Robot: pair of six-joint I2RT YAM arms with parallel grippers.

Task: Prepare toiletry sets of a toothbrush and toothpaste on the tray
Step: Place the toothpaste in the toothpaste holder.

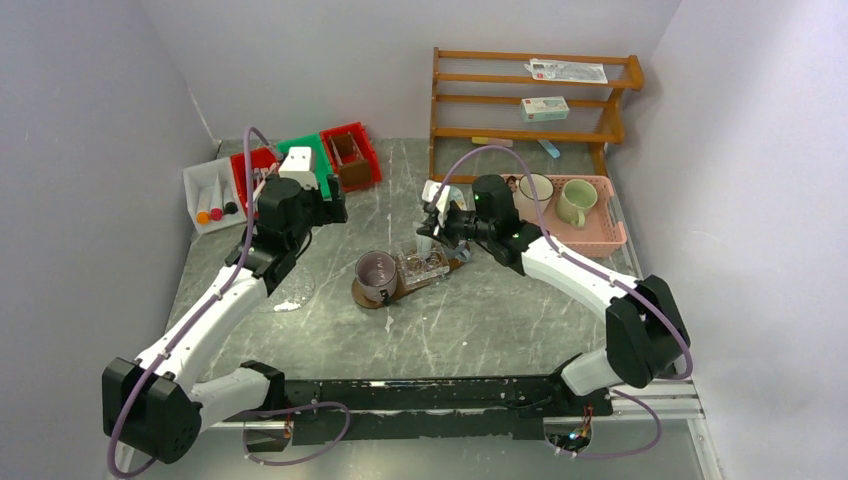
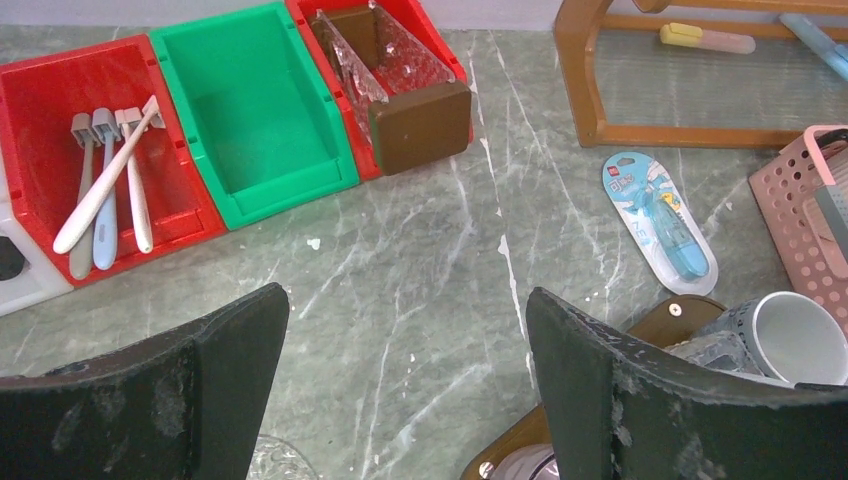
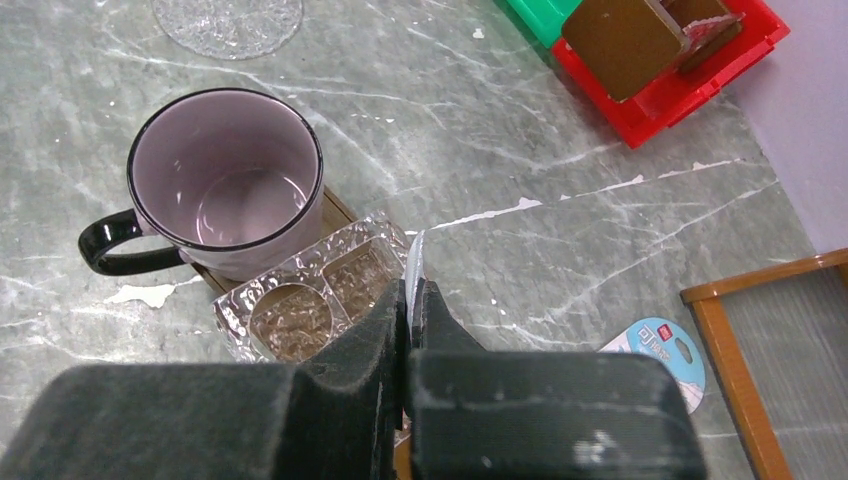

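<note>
The grey surface (image 1: pixel 480 320) holds the brown tray (image 1: pixel 392 296) in the middle, a mug (image 1: pixel 377 270) on it. Left wrist: the left tool (image 2: pixel 405 310) is spread wide. Right wrist: the right tool (image 3: pixel 410 295) pinches a thin white thing (image 3: pixel 414 262) near the mug

Robot lab cell; plain walls (image 1: pixel 90 120) enclose a marbled table (image 1: pixel 480 320), colour-coded bins (image 2: pixel 250 130).
</note>
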